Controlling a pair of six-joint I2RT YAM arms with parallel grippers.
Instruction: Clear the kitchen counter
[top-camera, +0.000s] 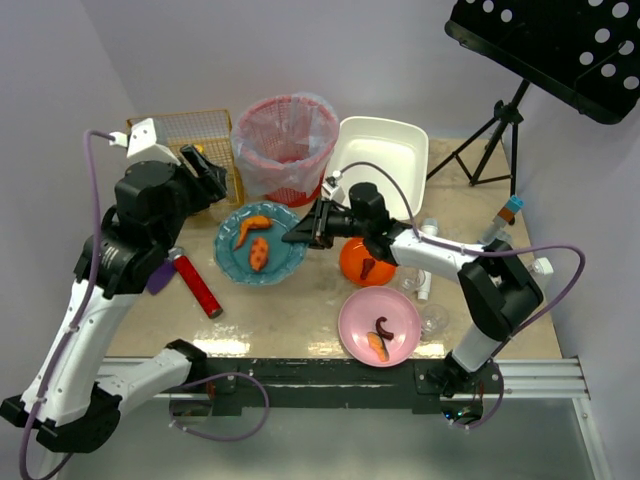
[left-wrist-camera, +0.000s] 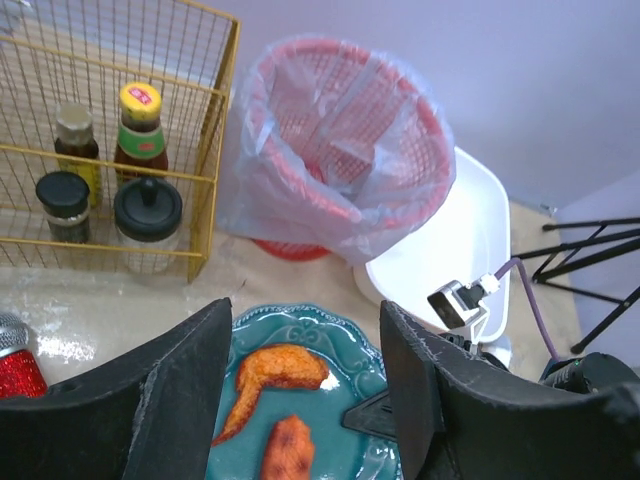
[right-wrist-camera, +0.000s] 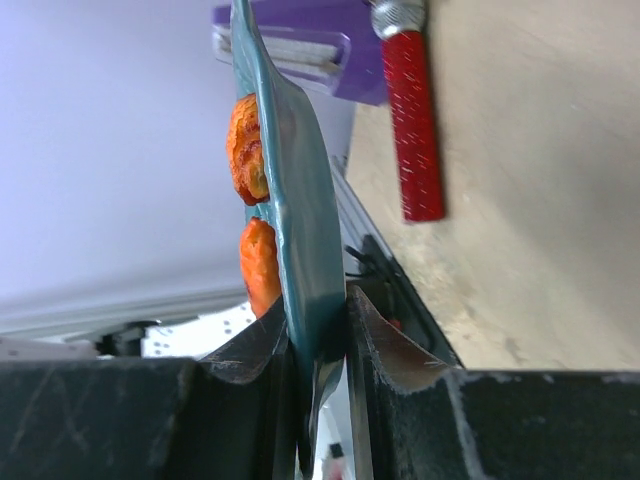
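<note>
The kitchen counter (top-camera: 290, 312) lies flat, beige, faintly marbled.

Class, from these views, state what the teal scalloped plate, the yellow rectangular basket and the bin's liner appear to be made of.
Teal scalloped plate: probably glazed ceramic, glossy with embossed rim; possibly melamine. Yellow rectangular basket: coated metal wire, thin open grid. Bin's clear liner: thin plastic film, wrinkled, see-through.

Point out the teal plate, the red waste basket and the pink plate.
teal plate (top-camera: 230, 256): top view, bare left side.
red waste basket (top-camera: 285, 140): top view, plastic liner inside.
pink plate (top-camera: 360, 312): top view, bare upper left.
</note>
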